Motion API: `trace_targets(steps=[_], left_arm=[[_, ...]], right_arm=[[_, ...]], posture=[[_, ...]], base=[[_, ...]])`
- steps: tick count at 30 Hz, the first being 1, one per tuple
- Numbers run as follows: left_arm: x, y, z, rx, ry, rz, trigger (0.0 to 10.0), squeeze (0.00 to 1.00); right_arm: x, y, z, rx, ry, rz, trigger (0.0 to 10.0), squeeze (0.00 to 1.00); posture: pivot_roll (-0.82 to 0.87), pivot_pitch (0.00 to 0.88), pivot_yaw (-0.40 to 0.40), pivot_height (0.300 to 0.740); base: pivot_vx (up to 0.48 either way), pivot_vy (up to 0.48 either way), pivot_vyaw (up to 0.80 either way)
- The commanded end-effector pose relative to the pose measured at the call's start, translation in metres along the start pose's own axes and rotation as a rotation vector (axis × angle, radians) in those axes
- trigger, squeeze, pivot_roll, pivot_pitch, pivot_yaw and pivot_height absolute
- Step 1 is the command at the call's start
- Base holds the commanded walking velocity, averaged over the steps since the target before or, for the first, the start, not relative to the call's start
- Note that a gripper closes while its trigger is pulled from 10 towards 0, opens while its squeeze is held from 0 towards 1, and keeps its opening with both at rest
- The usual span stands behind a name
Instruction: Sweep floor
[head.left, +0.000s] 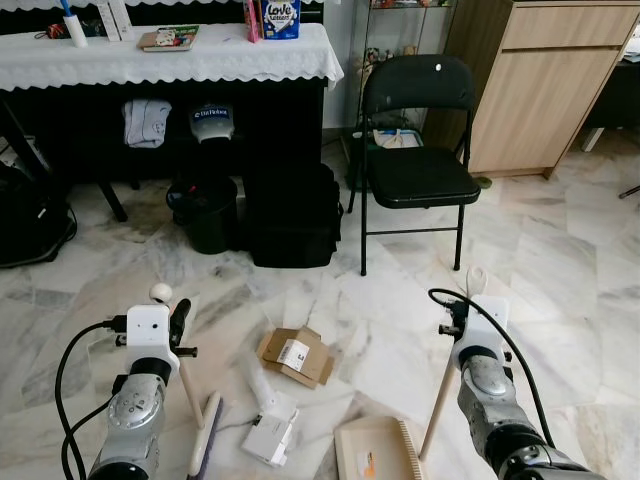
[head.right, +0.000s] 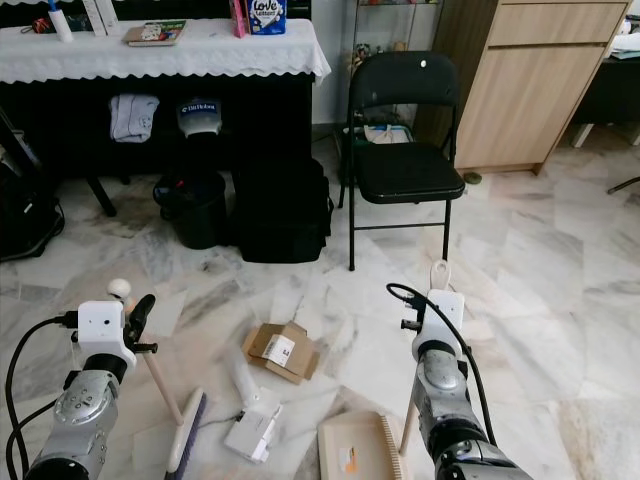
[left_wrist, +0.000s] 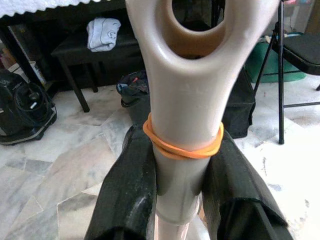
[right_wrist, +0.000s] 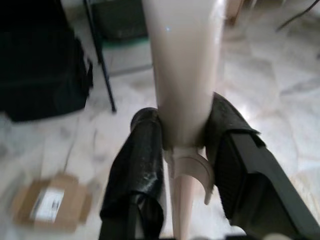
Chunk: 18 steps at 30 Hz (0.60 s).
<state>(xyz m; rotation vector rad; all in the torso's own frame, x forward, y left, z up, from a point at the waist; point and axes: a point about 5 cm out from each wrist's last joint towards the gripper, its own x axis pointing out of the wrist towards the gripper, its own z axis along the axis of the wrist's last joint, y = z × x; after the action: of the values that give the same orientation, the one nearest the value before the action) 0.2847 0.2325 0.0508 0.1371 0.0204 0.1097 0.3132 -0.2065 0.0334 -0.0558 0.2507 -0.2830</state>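
My left gripper (left_wrist: 180, 167) is shut on the beige broom handle (left_wrist: 186, 100), just below an orange rubber band (left_wrist: 182, 145). In the eye views the broom's head (head.left: 205, 436) rests on the marble floor by my left arm. My right gripper (right_wrist: 185, 135) is shut on the beige dustpan handle (right_wrist: 182, 75). That handle slants down to the beige dustpan (head.left: 376, 450) lying on the floor. A flattened cardboard box (head.left: 295, 356) and a white packet (head.left: 270, 432) lie on the floor between my arms, ahead of the broom and dustpan.
A black folding chair (head.left: 420, 175) stands ahead on the right, with a wooden cabinet (head.left: 535, 85) behind it. A black bag (head.left: 293, 215) and a black bin (head.left: 205, 212) sit under a table with a white cloth (head.left: 170, 55). Another dark bag (head.left: 30, 220) lies far left.
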Motion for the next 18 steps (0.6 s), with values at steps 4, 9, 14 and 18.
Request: trace_targets(steps=[4,9,14,18], left_arm=[[0.002,0.005,0.005,-0.005,-0.021,0.016,10.0,0.00],[0.002,0.004,0.005,-0.007,-0.022,0.012,10.0,0.00],[0.002,0.004,0.004,-0.007,-0.019,0.008,10.0,0.00],[0.002,0.004,0.004,-0.007,-0.017,0.007,10.0,0.00]], right_arm=[[0.003,0.008,0.019,0.017,-0.106,0.046,10.0,0.00],[0.000,0.009,0.009,0.000,-0.062,0.039,10.0,0.00],[-0.001,0.006,0.001,-0.003,-0.020,0.026,10.0,0.00],[-0.002,0.004,-0.004,-0.003,0.014,0.014,10.0,0.00]], posture=[[0.05,0.000,-0.001,0.740],[0.05,0.000,-0.003,0.740],[0.05,0.000,0.000,0.740],[0.05,0.000,0.001,0.740]], base=[[0.000,0.000,0.00],[0.000,0.000,0.00],[0.000,0.000,0.00],[0.000,0.000,0.00]])
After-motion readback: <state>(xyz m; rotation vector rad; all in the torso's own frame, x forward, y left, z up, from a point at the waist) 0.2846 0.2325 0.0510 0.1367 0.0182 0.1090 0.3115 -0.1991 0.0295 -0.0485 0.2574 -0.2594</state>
